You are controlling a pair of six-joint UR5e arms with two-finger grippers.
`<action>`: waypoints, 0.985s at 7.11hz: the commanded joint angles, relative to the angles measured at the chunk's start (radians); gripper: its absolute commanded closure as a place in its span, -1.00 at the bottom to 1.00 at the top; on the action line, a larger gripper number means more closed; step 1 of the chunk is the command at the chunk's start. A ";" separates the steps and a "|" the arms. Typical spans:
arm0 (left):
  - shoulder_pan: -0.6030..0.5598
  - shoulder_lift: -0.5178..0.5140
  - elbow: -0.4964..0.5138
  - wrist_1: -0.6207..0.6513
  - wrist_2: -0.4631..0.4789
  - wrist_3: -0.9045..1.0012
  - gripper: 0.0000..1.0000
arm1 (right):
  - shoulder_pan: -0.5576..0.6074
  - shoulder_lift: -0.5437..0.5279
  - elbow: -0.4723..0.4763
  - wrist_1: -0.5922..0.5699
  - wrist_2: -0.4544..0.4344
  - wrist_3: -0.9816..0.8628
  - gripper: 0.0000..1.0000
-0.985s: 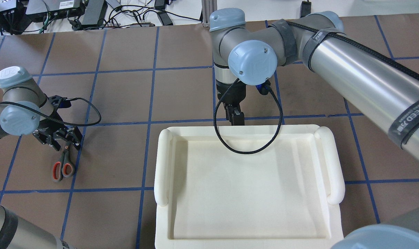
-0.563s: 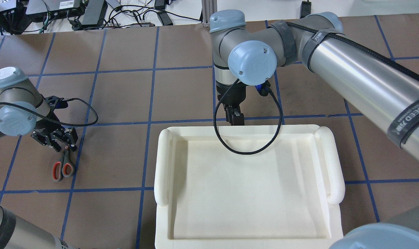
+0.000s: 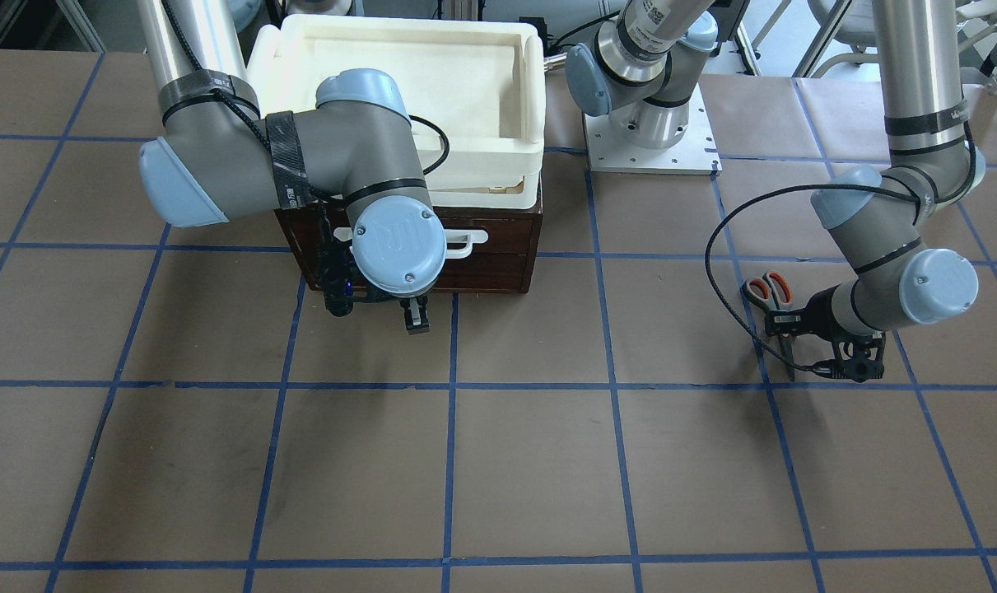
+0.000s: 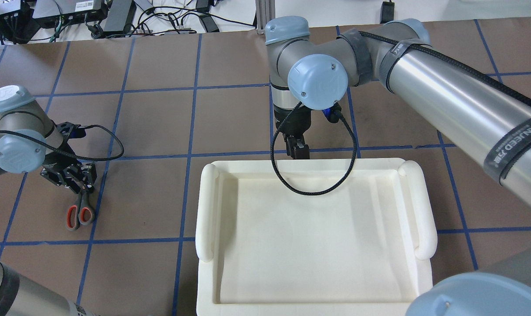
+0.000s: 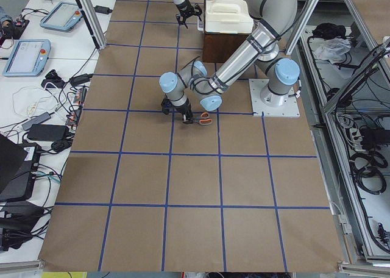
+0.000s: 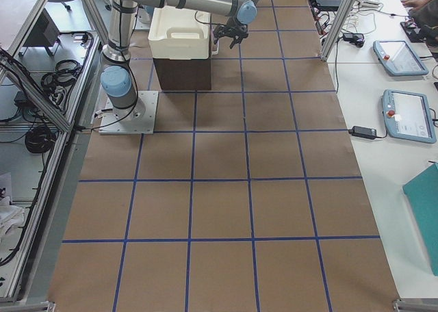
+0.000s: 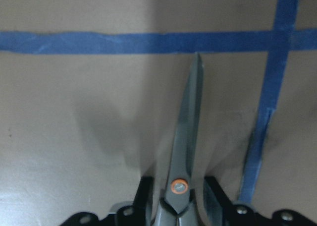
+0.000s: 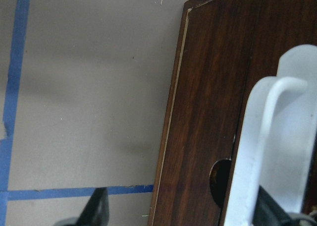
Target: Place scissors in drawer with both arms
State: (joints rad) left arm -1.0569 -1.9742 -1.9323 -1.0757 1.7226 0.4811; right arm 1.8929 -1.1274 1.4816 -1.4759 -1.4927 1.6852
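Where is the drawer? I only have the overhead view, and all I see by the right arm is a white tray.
Observer: The front-facing view shows the drawer in a dark-brown cabinet under the white tray. It looks shut.
Operator: Is the right gripper on its handle?
Observer: Not gripping it. In the right wrist view the right gripper is open, with the white handle just beside one finger.
Operator: And the left one, at the scissors?
Observer: In the left wrist view the left gripper has its fingers on either side of the scissors at the pivot screw, with slim gaps showing.
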 commanded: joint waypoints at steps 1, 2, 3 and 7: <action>0.000 0.000 0.000 -0.001 0.000 0.001 0.77 | 0.000 0.006 0.002 0.000 0.000 -0.004 -1.00; 0.000 0.001 0.000 -0.001 0.000 0.004 0.99 | 0.000 0.014 0.008 -0.001 0.000 -0.005 -1.00; 0.000 0.005 0.000 -0.003 0.002 0.005 1.00 | 0.000 0.015 0.008 -0.001 0.003 -0.005 -1.00; -0.020 0.083 0.094 -0.103 -0.005 0.017 0.98 | 0.000 0.015 0.009 -0.108 -0.001 -0.033 -1.00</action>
State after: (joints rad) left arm -1.0726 -1.9213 -1.8819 -1.1152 1.7216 0.4920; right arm 1.8930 -1.1123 1.4909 -1.5292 -1.4913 1.6659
